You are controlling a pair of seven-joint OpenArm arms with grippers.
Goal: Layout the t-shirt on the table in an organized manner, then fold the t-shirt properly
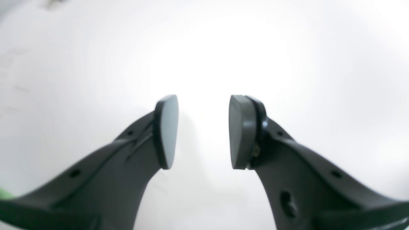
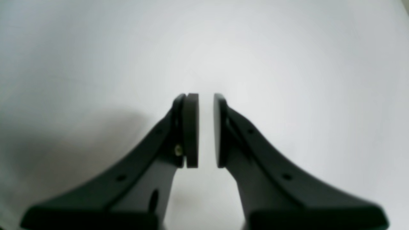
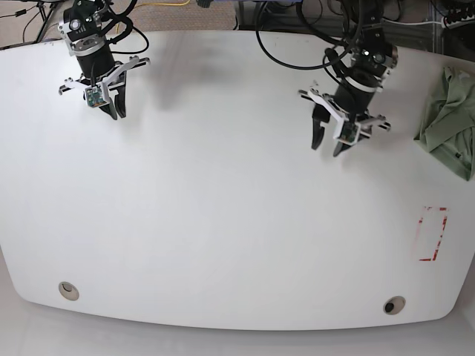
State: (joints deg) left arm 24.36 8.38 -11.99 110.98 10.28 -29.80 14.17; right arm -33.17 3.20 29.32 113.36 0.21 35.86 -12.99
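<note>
The sage-green t-shirt (image 3: 449, 119) lies bunched up at the table's right edge, partly over the rim. A sliver of the t-shirt (image 1: 4, 193) also shows at the lower left of the left wrist view. My left gripper (image 3: 327, 147) hangs over the white table (image 3: 223, 222), well left of the cloth; seen from the wrist, this gripper (image 1: 203, 131) is open with nothing between its pads. My right gripper (image 3: 117, 111) is at the far left corner. Up close, the right gripper (image 2: 206, 131) is shut to a thin slit and holds nothing.
Two round grommet holes (image 3: 68, 290) (image 3: 394, 305) sit near the front edge. A red-outlined rectangle (image 3: 433, 233) marks the tabletop at the right. Cables run along the back edge behind both arms.
</note>
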